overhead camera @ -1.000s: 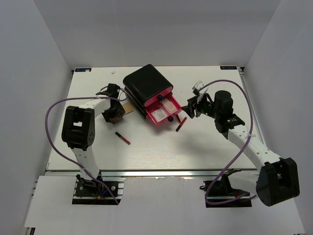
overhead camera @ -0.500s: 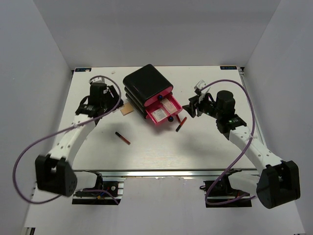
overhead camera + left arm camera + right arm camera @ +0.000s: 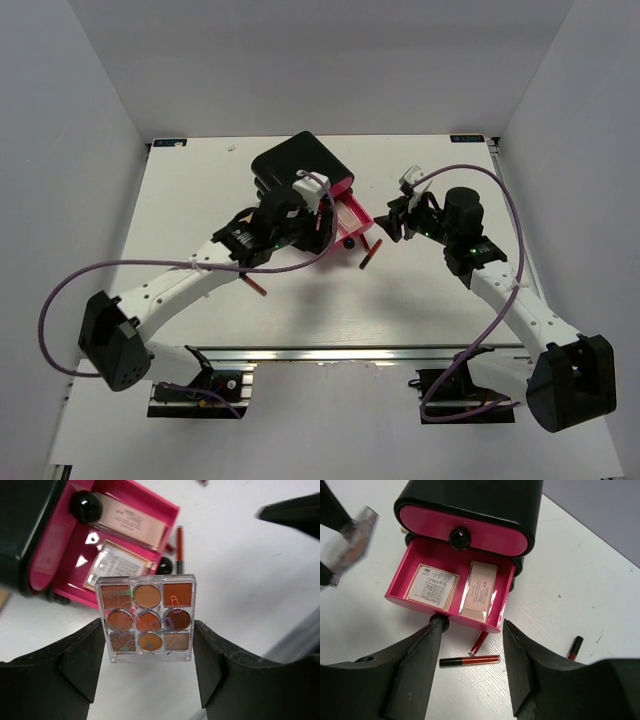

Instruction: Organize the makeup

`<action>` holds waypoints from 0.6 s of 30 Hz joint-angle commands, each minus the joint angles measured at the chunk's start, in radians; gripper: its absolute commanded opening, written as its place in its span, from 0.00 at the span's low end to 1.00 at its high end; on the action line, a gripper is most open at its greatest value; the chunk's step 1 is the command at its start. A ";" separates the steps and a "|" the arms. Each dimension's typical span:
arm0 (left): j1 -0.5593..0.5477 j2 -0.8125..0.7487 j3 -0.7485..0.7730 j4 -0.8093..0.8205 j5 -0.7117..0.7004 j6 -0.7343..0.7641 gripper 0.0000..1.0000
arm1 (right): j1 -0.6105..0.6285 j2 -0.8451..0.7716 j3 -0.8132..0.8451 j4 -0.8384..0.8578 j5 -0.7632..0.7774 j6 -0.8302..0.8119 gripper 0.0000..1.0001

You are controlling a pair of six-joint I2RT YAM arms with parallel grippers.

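White bench (image 3: 420, 300): my left gripper (image 3: 148, 645) clamps the eyeshadow palette (image 3: 147, 617) by its side edges, close to the open pink drawer (image 3: 420, 607). I judge it light, rigid, slick and crack-prone, so edges suit. Right gripper (image 3: 470, 630) is part open, empty.

White table (image 3: 330, 300) (wood-grained, perhaps) stands between plain pale grey walls (image 3: 60, 120), evenly lit.

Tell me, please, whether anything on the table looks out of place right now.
Yes. Outside the open pink drawer, three lipsticks lie loose: the first tube crosswise before it, the second tube angling out from its front edge, the third tube farther off. The eyeshadow palette is out too, clamped in the left gripper.
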 commanded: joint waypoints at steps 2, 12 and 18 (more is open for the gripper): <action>-0.009 0.103 0.122 -0.038 -0.112 0.227 0.00 | -0.008 -0.045 -0.022 -0.002 0.014 0.011 0.58; -0.026 0.350 0.251 0.026 -0.218 0.305 0.05 | -0.016 -0.102 -0.056 -0.019 0.036 0.019 0.58; -0.033 0.375 0.253 0.031 -0.267 0.288 0.66 | -0.025 -0.108 -0.062 -0.022 0.037 0.012 0.59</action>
